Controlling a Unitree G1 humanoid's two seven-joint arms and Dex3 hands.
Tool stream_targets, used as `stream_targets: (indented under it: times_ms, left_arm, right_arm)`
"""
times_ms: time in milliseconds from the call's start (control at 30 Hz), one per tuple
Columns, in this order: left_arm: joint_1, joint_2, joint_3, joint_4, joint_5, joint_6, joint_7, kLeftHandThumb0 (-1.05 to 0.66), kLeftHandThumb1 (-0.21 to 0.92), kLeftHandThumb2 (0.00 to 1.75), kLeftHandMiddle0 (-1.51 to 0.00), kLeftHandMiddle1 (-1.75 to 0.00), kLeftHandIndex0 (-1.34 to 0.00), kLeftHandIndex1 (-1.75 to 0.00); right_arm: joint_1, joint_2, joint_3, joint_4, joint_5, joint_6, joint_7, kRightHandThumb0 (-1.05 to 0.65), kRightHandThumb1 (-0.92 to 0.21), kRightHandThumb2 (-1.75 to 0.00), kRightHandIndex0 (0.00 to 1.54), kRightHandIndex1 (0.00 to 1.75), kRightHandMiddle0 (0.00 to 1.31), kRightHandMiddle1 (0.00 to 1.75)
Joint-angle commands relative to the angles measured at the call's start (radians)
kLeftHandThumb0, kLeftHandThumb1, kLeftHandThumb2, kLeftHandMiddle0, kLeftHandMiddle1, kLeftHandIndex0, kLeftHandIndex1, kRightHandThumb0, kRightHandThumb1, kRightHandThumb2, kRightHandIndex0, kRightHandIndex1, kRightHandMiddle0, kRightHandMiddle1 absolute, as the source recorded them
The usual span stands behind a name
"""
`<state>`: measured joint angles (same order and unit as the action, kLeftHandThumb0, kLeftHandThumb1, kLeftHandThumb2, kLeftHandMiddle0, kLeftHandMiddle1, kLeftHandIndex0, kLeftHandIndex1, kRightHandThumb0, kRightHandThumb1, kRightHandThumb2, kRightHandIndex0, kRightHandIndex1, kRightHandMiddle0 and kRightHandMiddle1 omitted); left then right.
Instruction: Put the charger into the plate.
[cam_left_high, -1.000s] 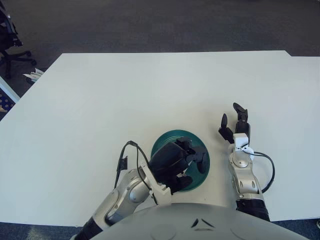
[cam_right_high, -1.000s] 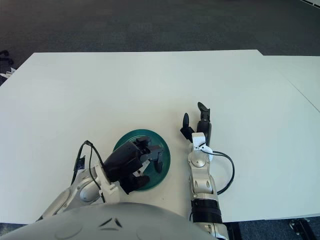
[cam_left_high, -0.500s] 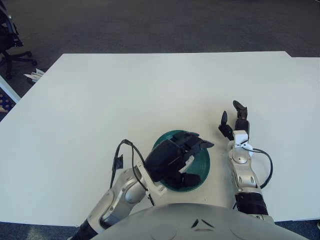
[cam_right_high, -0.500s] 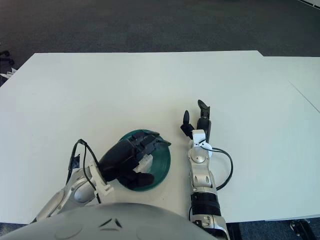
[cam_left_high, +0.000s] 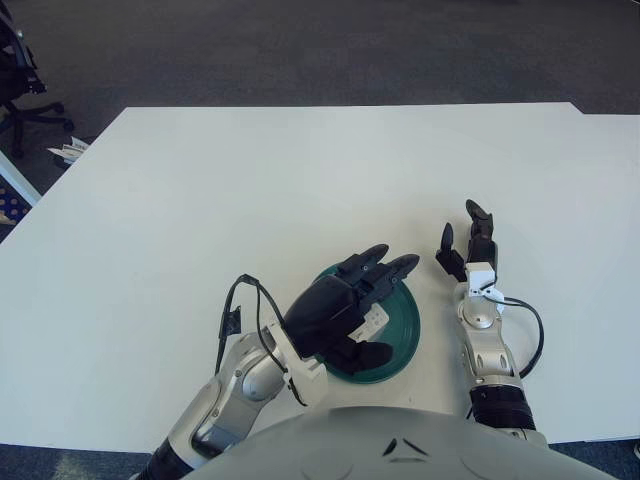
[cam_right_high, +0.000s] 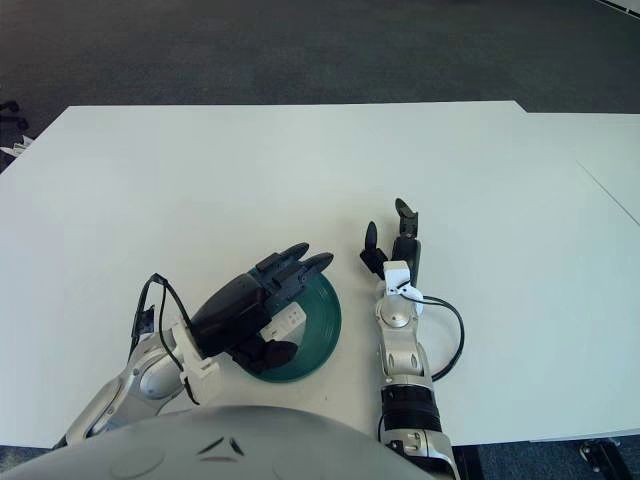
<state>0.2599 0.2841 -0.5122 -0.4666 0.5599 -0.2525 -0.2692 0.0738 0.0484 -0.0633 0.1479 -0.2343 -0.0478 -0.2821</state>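
One white charger (cam_right_high: 287, 322) lies in the green plate (cam_right_high: 322, 328), long axis toward 2 o'clock. Left hand (cam_right_high: 250, 305) hovers above, fingers extended, empty. Right hand (cam_right_high: 392, 245) idles at the plate's 2 o'clock, fingers spread.

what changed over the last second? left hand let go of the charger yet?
Yes, it looks let go. The left hand was curled over the green plate; its fingers have now straightened and spread, and the white charger shows beneath the palm in the plate. The hand is still over the plate. Right hand and plate have not moved.
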Motion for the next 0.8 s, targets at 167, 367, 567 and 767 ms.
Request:
stream_targets:
  times_ms: [167,367,567,767]
  left_arm:
    - [0.014,-0.026,0.031,0.022,-0.099,0.032,0.003,-1.05,0.92,1.07,0.00,0.00,0.00,0.00]
    - [0.019,-0.057,0.079,-0.026,-0.207,0.056,0.014,-1.05,0.92,1.07,0.00,0.00,-0.01,-0.01]
    - [0.052,-0.129,0.122,0.028,-0.333,0.076,0.066,-1.05,0.92,1.11,-0.01,-0.01,-0.05,-0.03]
    - [0.092,-0.237,0.269,0.055,-0.618,0.149,0.109,-1.05,0.92,1.12,-0.10,-0.01,-0.13,-0.46]
  right_arm:
    - [0.101,0.031,0.005,0.049,0.045,0.153,0.038,-0.69,-0.92,-0.91,0.17,0.00,0.00,0.43]
    - [0.105,0.036,0.009,0.040,0.035,0.167,0.027,-0.69,-0.92,-0.90,0.18,0.00,0.00,0.46]
    - [0.100,0.038,0.012,0.051,0.023,0.180,0.012,-0.69,-0.92,-0.88,0.17,0.00,0.00,0.50]
    - [0.097,0.035,0.014,0.054,0.022,0.186,0.008,-0.70,-0.92,-0.88,0.16,0.00,0.00,0.51]
